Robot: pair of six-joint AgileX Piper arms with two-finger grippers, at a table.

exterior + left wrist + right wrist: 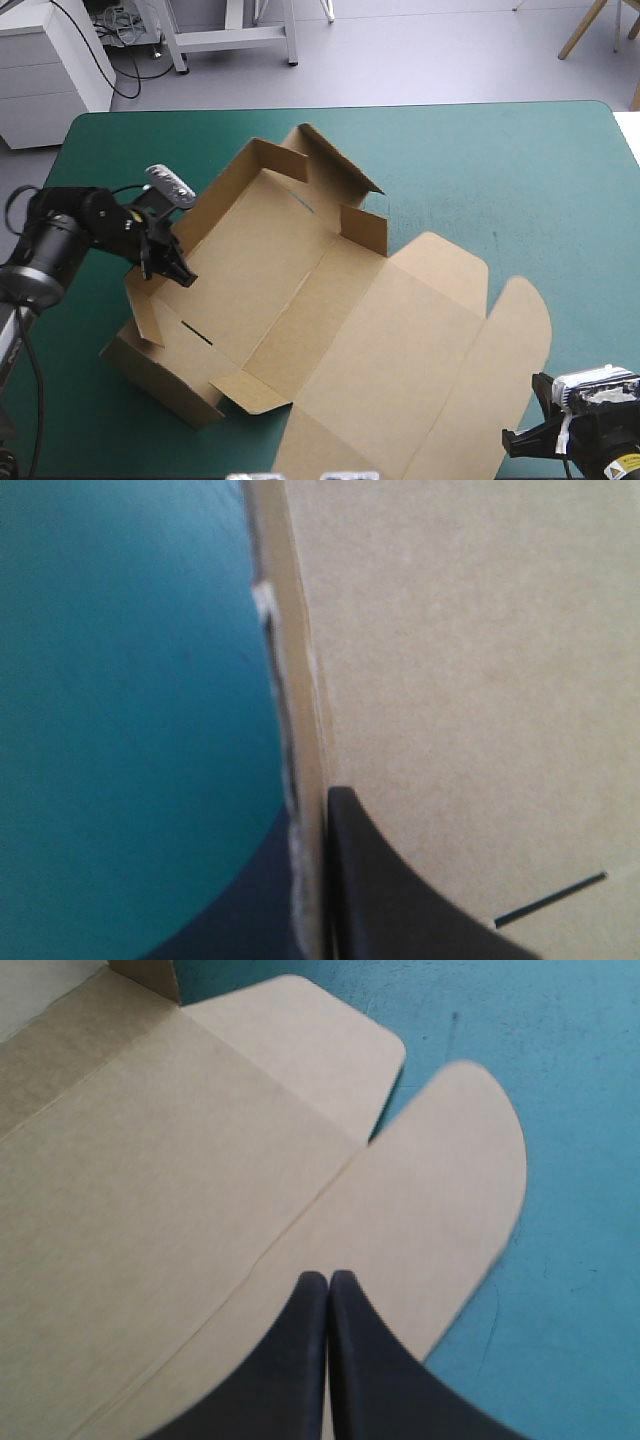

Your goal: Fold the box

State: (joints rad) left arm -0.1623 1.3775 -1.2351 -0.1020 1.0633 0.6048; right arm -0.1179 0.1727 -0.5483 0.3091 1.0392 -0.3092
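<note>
The brown box (300,270) lies at the table's middle-left. Its far and left walls are raised, and its lid (400,350) lies flat toward the near right with rounded flaps. My left gripper (175,270) is shut on the box's left wall near its top edge. In the left wrist view the board's edge (305,730) runs up from between the fingers, with one black finger (400,900) on the inner face. My right gripper (515,440) sits at the table's near-right, shut and empty. Its tip (328,1278) hovers over a rounded lid flap (450,1190).
A short wall section (160,370) stands at the box's near-left corner, with a slot (197,333) cut in the floor beside it. The teal-green cover (500,170) stretches far and right of the box. The table's left edge is close behind my left arm.
</note>
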